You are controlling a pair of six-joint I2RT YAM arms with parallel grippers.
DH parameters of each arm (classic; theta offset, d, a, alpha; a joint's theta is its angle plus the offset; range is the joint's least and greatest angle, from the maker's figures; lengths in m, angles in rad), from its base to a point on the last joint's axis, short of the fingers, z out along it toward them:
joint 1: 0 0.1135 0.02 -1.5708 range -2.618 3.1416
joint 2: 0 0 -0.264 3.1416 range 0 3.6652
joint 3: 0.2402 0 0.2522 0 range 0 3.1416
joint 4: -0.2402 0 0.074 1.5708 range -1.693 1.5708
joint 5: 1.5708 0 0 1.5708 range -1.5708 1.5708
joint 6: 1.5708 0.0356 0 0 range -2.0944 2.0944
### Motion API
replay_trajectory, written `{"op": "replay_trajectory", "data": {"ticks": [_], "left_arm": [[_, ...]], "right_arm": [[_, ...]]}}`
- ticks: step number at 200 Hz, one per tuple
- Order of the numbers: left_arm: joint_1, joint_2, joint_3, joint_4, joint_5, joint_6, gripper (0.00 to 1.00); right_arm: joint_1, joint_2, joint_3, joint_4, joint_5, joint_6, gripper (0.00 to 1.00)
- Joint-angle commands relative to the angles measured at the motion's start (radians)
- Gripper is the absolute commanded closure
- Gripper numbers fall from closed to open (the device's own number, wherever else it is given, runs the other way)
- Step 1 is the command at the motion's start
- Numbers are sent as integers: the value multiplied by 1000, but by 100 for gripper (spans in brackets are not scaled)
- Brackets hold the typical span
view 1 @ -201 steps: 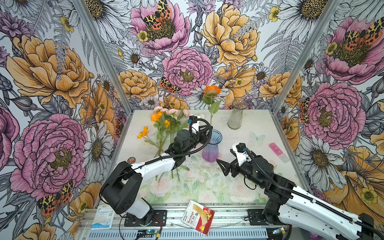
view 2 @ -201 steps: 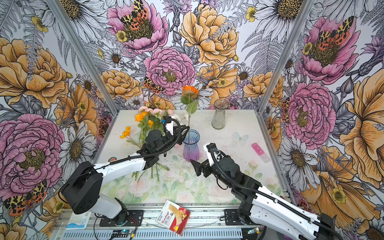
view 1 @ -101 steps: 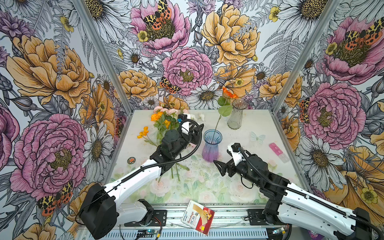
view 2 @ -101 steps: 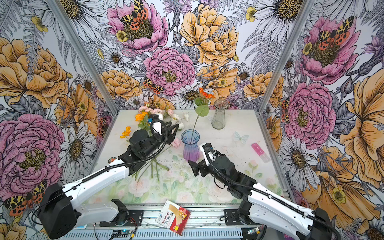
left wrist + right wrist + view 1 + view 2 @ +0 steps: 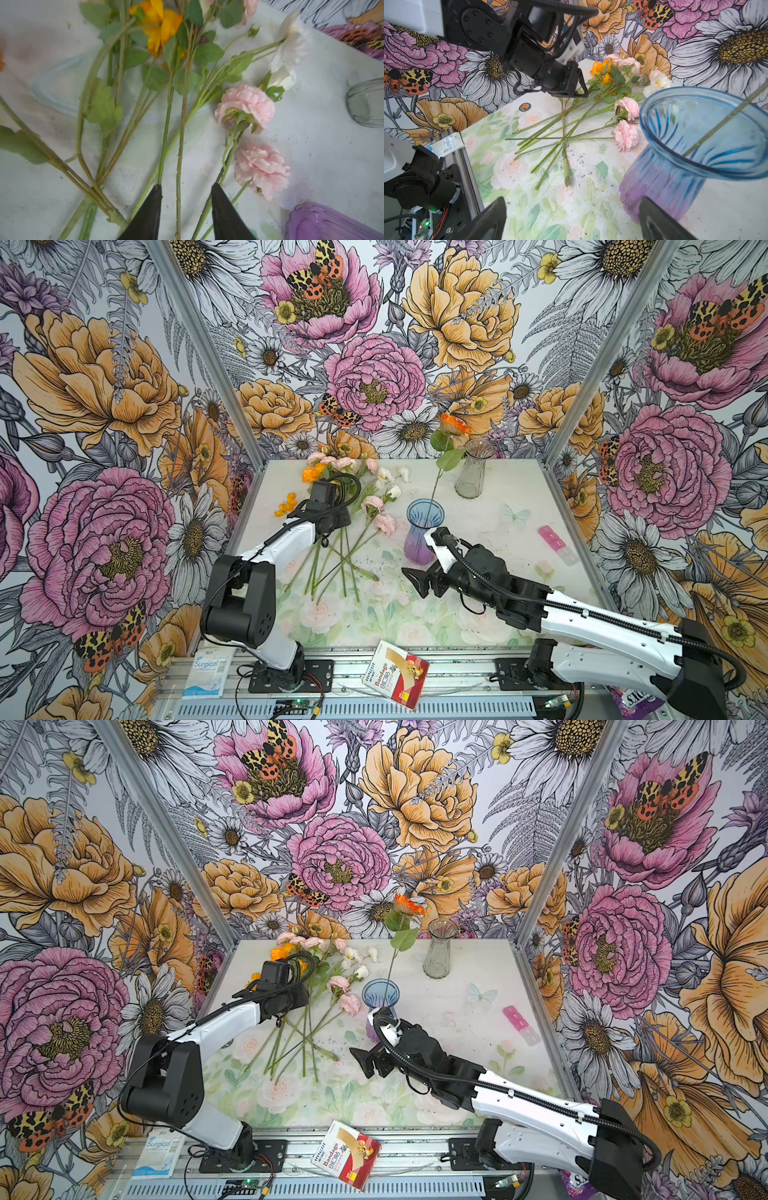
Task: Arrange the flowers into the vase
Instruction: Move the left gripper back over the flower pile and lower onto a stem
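Left gripper (image 5: 186, 185) released, above the stems of the flowers (image 5: 372, 504), nine o'clock of vase (image 5: 420, 545); right gripper (image 5: 572, 199) gaping.

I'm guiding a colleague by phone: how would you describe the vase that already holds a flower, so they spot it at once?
On the pale floral-print tabletop, find the heap of green-stemmed flowers left of centre; right of it stands a ribbed glass vase, blue at its flared rim and purple below. Unlike the clear glass vase farther back, it holds one tall orange flower.
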Motion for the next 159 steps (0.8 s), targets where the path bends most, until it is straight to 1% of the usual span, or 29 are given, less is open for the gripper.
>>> {"op": "replay_trajectory", "data": {"ticks": [1, 41, 94, 112, 116, 124, 159], "left_arm": [[-6, 27, 37, -38, 37, -35, 60], [-6, 122, 93, -47, 10, -30, 63], [-14, 202, 159, -64, -23, -24, 66], [-14, 206, 173, -65, -32, -25, 67], [-14, 241, 176, -64, -34, -25, 67], [-13, 249, 182, -64, -39, -25, 67], [-14, 289, 210, -72, -39, -21, 68]], "right_arm": [[11, 15, 15, 69, -19, 25, 1], [13, 16, 12, 66, -29, 17, 1], [13, 6, 4, 60, -21, 10, 0], [13, 8, 5, 58, -26, 9, 1], [13, 9, 5, 57, -26, 9, 1], [14, 8, 5, 58, -26, 7, 1], [11, 11, 6, 54, -22, -5, 1]]}}
